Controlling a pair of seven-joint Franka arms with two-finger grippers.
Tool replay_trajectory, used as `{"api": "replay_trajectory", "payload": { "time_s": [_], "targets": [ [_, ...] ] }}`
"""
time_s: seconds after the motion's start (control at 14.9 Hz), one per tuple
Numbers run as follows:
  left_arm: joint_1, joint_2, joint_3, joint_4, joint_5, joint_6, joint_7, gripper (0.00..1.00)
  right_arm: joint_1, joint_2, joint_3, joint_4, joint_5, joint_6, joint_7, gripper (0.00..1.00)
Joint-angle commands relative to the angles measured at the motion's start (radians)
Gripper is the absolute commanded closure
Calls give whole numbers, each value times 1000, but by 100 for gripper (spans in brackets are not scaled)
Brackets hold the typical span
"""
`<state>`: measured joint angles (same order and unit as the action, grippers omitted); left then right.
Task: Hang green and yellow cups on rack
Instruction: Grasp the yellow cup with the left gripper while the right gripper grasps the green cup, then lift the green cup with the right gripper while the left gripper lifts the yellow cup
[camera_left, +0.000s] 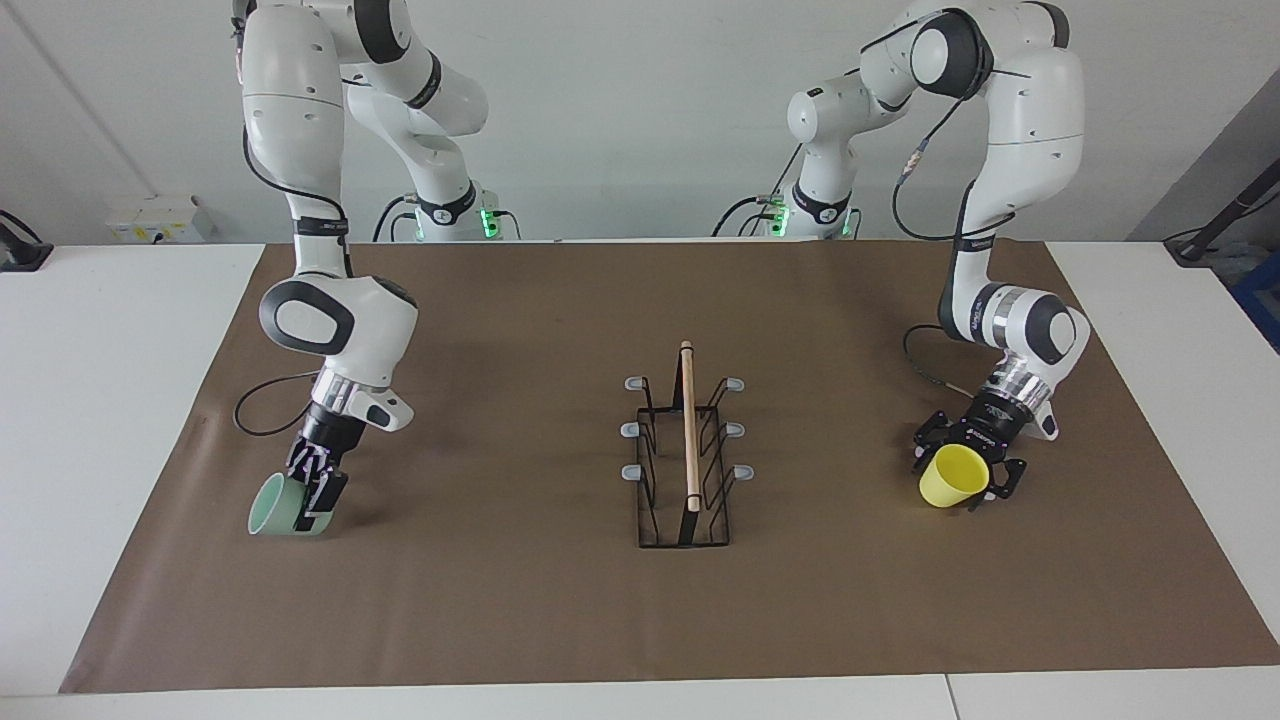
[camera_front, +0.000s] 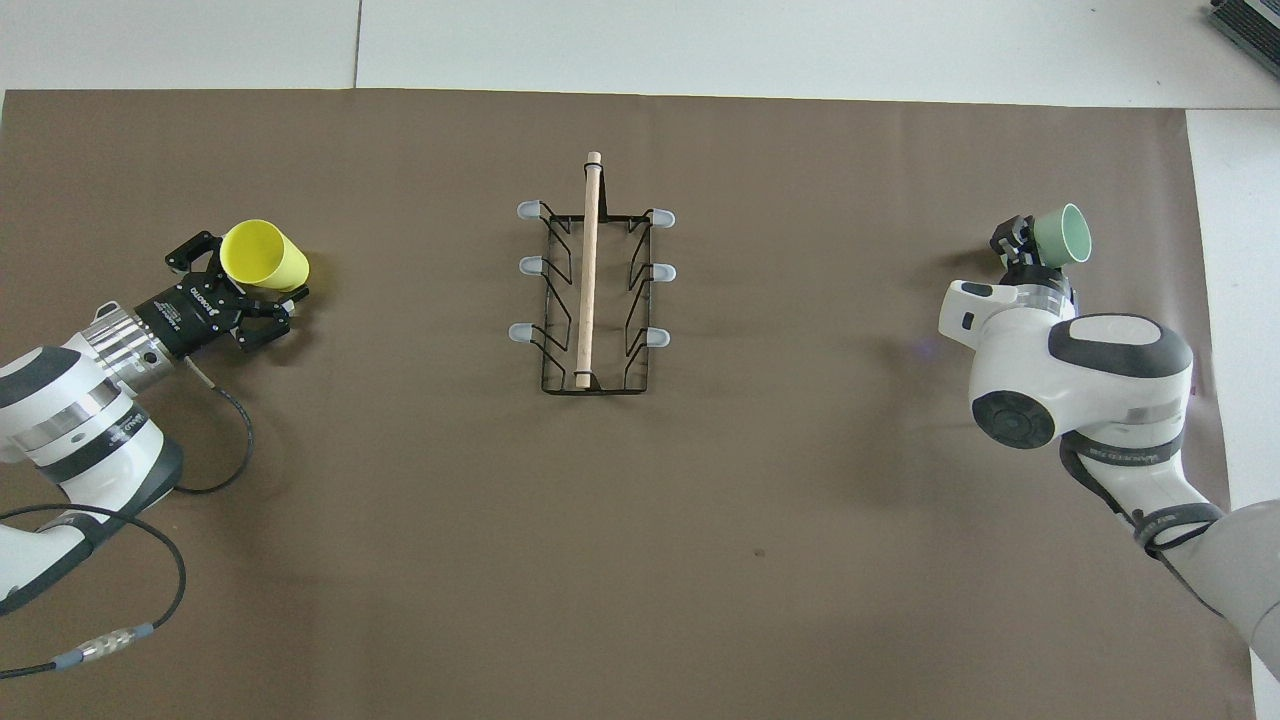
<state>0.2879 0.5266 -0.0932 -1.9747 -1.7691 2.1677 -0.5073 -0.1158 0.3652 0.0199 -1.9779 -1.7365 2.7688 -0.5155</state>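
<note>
— Where's the rack (camera_left: 686, 460)?
— Mid-table on the brown mat: black wire, wooden rod along the top, six grey-tipped prongs, all bare.
— And the cups?
— The yellow cup (camera_left: 953, 477) stands upright toward the left arm's end. The pale green cup (camera_left: 283, 508) is on its side, toward the right arm's end.

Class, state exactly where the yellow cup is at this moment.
The yellow cup stands upright between the fingers of the left gripper, at the left arm's end of the brown mat, well apart from the rack at mid-table.
</note>
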Motion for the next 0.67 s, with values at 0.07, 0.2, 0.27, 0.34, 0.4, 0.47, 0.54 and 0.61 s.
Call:
{"api": "replay_trajectory", "payload": {
  "time_s": [0.07, 0.2, 0.27, 0.34, 0.4, 0.47, 0.54, 0.61],
  "targets": [
    [-13, -2, 6, -9, -30, 21, 41, 82, 11, -153, 17, -146, 225, 28, 5, 100],
    [-15, -2, 7, -9, -26, 23, 88, 100, 37, -183, 23, -168, 290, 28, 5, 100],
    [-15, 0, 9, -7, -21, 23, 92, 100, 59, -189, 28, -168, 328, 26, 5, 100],
    [-15, 0, 9, -1, -17, 23, 92, 100, 79, -196, 29, -168, 362, 23, 6, 100],
    [-15, 0, 9, 6, -1, 23, 92, 100, 87, -196, 29, -167, 380, 23, 6, 100],
    [-16, 0, 9, 14, 37, 23, 92, 100, 88, -193, 29, -161, 390, 23, 8, 100],
    [-9, -2, 10, 25, 77, 18, 90, 100, 90, -192, 31, -156, 399, 23, 11, 100],
    [0, -7, 12, 45, 124, 9, 81, 100, 106, -187, 32, -139, 419, 18, 12, 100]
  ]
}}
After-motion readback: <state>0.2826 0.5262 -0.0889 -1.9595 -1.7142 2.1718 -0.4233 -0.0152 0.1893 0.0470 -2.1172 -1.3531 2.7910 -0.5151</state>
